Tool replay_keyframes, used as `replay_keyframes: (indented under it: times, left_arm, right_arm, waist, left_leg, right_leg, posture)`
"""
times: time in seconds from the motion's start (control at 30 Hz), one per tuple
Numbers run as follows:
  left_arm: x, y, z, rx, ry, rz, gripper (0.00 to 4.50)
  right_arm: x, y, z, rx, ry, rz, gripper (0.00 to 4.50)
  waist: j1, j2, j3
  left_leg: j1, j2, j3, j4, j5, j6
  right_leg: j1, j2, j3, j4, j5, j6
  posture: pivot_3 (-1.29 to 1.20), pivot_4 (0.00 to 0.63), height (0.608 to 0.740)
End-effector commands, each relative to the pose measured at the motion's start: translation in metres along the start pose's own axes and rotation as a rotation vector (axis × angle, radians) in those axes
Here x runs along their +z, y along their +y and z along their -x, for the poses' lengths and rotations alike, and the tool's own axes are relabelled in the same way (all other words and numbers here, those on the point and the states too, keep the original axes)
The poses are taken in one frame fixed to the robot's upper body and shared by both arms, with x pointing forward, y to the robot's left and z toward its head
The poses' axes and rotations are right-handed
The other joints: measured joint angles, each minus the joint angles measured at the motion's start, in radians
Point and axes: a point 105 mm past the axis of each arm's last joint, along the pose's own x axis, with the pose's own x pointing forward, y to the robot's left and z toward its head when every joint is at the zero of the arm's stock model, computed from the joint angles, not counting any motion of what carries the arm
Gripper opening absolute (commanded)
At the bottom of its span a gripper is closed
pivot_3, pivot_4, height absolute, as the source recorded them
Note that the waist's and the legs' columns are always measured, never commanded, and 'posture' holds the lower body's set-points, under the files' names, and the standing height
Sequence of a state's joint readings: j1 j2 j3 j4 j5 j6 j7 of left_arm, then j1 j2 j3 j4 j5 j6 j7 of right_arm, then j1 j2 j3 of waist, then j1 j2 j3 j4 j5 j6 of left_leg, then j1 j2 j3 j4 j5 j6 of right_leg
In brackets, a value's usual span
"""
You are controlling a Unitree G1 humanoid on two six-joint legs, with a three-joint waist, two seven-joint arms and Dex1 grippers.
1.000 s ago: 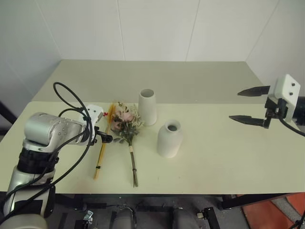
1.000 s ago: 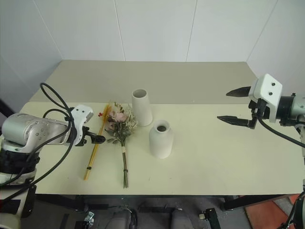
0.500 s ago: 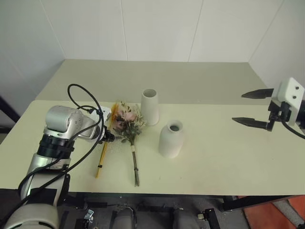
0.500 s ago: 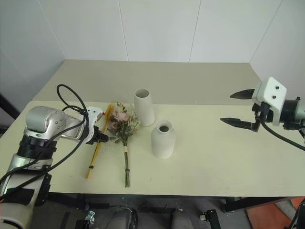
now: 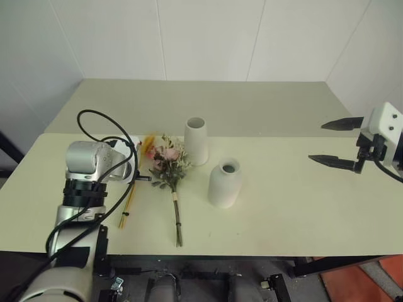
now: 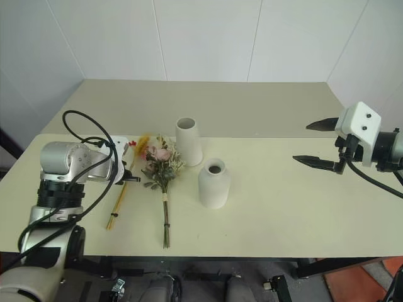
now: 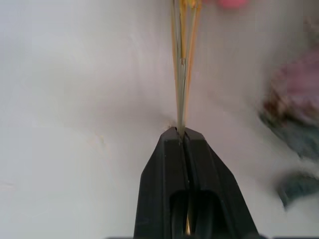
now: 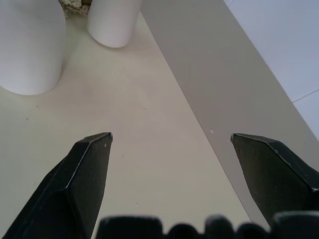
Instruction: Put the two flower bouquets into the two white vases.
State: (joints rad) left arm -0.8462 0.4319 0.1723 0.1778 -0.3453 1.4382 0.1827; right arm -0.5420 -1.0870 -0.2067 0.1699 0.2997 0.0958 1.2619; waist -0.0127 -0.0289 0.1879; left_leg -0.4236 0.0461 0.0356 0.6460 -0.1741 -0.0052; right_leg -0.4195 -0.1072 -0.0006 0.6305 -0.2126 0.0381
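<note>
I see my left tool clamped tight on the slim bouquet, a thin bundle of yellow-orange stems with small red and pink blooms at its far end, lying on the pale table. Just beside it lies the fuller bouquet: pink roses, greenery and pale sprigs, with long bound stems pointing toward me. The tall tapered vase stands upright just past the roses; the rounder narrow-necked vase stands nearer, both matte white. My right tool hangs over the table's right side, fingers spread wide, holding nothing.
</note>
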Motion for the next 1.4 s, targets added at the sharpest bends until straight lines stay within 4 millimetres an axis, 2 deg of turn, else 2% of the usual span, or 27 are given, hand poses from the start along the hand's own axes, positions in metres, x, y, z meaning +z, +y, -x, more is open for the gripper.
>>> replay_keyframes:
  times: [0.03,0.07,0.17,0.23,0.27,0.33,0.37,0.47,0.57,0.67,0.87,0.97,1.07,1.4]
  left_arm:
    - [0.048,0.04,0.018,0.345,-0.318,-0.048,0.07]
    - [0.059,0.043,0.021,0.358,-0.39,-0.059,0.07]
    - [0.093,0.053,0.031,0.336,-0.589,0.135,0.07]
    - [0.118,0.058,0.045,0.342,-0.731,0.252,0.07]
    - [0.136,0.06,0.06,0.299,-0.852,0.362,0.07]
    - [0.163,0.058,0.097,0.103,-1.15,0.568,0.07]
    - [0.17,0.055,0.108,0.047,-1.247,0.58,0.07]
    - [0.182,0.037,0.118,-0.174,-1.373,0.619,0.07]
    - [0.193,0.015,0.118,-0.413,-1.4,0.689,0.07]
    - [0.2,-0.007,0.122,-0.63,-1.41,0.735,0.07]
    - [0.2,-0.05,0.117,-0.829,-1.348,0.683,0.07]
    - [0.198,-0.065,0.12,-0.903,-1.331,0.622,0.07]
    - [0.19,-0.077,0.125,-1.051,-1.312,0.588,0.07]
    - [0.178,-0.099,0.121,-1.078,-1.299,0.405,0.07]
  right_arm:
    - [0.013,-0.012,0.015,-0.063,-0.035,0.038,4.5]
    - [0.014,-0.013,0.015,-0.068,-0.041,0.035,4.5]
    - [0.016,-0.014,0.016,-0.075,-0.072,0.032,4.5]
    - [0.016,-0.015,0.015,-0.077,-0.076,0.029,4.5]
    - [0.016,-0.015,0.014,-0.079,-0.081,0.029,4.5]
    - [0.017,-0.014,0.013,-0.081,-0.085,0.028,4.5]
    - [0.017,-0.013,0.013,-0.081,-0.087,0.029,4.5]
    - [0.018,-0.011,0.014,-0.087,-0.087,0.028,4.5]
    - [0.016,-0.007,0.019,-0.099,-0.075,0.022,4.5]
    - [0.016,-0.003,0.024,-0.112,-0.064,0.018,4.5]
    - [0.021,0.004,0.034,-0.153,-0.067,0.002,4.5]
    - [0.019,0.007,0.036,-0.163,-0.05,-0.004,4.5]
    - [0.017,0.009,0.035,-0.173,-0.05,-0.011,4.5]
    - [0.017,0.009,0.028,-0.188,-0.057,-0.015,4.5]
  waist:
    - [0.0,-0.001,0.0]
    - [0.001,-0.001,0.001]
    - [0.009,-0.001,0.001]
    - [0.019,-0.001,0.001]
    - [0.022,-0.001,0.001]
    - [0.025,-0.002,0.001]
    - [0.025,-0.002,0.001]
    - [0.026,-0.002,0.001]
    - [0.031,-0.002,0.001]
    - [0.031,-0.002,0.001]
    - [0.023,-0.002,0.001]
    - [0.019,-0.002,0.001]
    - [0.018,-0.002,0.001]
    - [0.019,-0.002,0.001]
  left_leg:
    - [-0.001,0.0,0.0,0.0,0.0,0.0]
    - [-0.001,0.0,0.0,0.0,0.0,-0.001]
    - [-0.001,0.0,0.0,0.0,0.001,-0.002]
    - [-0.001,0.0,0.0,0.0,0.001,-0.002]
    - [-0.002,0.0,0.0,0.001,0.001,-0.002]
    - [-0.003,0.0,0.001,0.001,0.001,-0.002]
    - [-0.004,0.0,0.001,0.001,0.001,-0.002]
    - [-0.006,-0.001,0.003,0.001,0.001,-0.002]
    - [-0.005,-0.001,0.003,0.002,0.001,-0.002]
    - [-0.006,-0.001,0.003,0.005,0.001,-0.002]
    - [-0.008,-0.001,0.003,0.006,0.001,-0.001]
    - [-0.007,-0.001,0.003,0.007,0.001,-0.001]
    - [-0.007,-0.001,0.003,0.007,0.001,-0.001]
    - [-0.007,-0.001,0.003,0.007,0.001,-0.001]
  right_leg:
    - [-0.001,0.0,0.0,0.0,0.001,0.0]
    - [-0.001,0.0,0.0,0.0,0.001,0.0]
    - [0.0,0.0,0.0,-0.001,0.002,0.0]
    - [0.0,0.0,0.0,-0.002,0.003,0.0]
    - [0.0,0.0,0.0,-0.003,0.003,0.001]
    - [0.0,0.0,0.0,-0.004,0.003,0.001]
    - [-0.001,-0.001,0.0,-0.005,0.004,0.001]
    - [-0.001,-0.001,0.0,-0.006,0.005,0.002]
    - [-0.001,-0.001,-0.001,-0.006,0.005,0.003]
    - [0.0,-0.001,-0.001,-0.006,0.005,0.004]
    - [0.0,-0.001,0.0,-0.006,0.006,0.005]
    - [0.0,-0.001,0.0,-0.006,0.006,0.006]
    - [0.0,-0.001,0.0,-0.006,0.005,0.006]
    - [0.0,-0.001,0.0,-0.006,0.005,0.006]
  posture:
    - [0.0,0.15,0.74]
    - [0.0,0.15,0.74]
    - [0.0,0.15,0.74]
    - [0.0,0.15,0.74]
    - [0.0,0.15,0.74]
    - [0.0,0.15,0.74]
    - [0.0,0.15,0.74]
    - [0.0,0.15,0.74]
    - [0.0,0.15,0.74]
    - [0.0,0.15,0.74]
    - [0.0,0.15,0.74]
    - [0.0,0.15,0.74]
    - [0.0,0.15,0.74]
    - [0.0,0.15,0.74]
